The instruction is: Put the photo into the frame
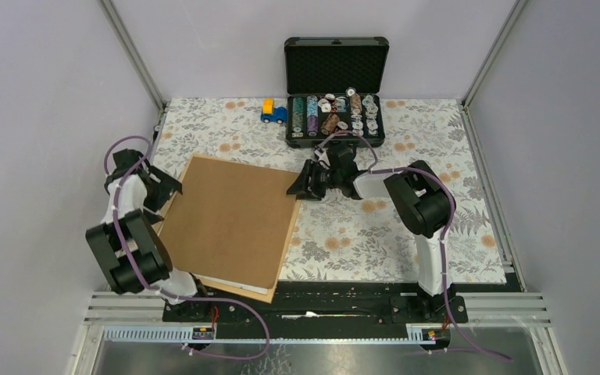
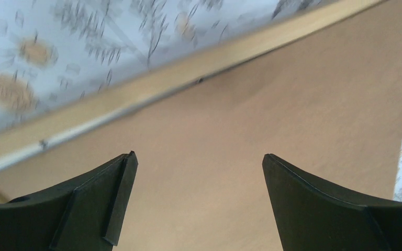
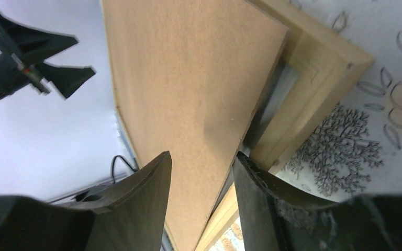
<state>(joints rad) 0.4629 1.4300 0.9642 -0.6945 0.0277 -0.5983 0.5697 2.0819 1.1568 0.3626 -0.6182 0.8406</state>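
- The left arm (image 1: 127,251) is folded at the elbow with its wrist forward, and the left gripper (image 2: 199,155) has its fingers spread wide.
- The right arm (image 1: 419,205) bends leftward, low over the table, and the right gripper (image 3: 202,155) has its fingers partly apart.

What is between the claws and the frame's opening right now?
The brown backing board lies askew over the frame and covers nearly all of its opening. Only strips of the frame's edge and one corner show. The right claw is at the board's right-hand corner.
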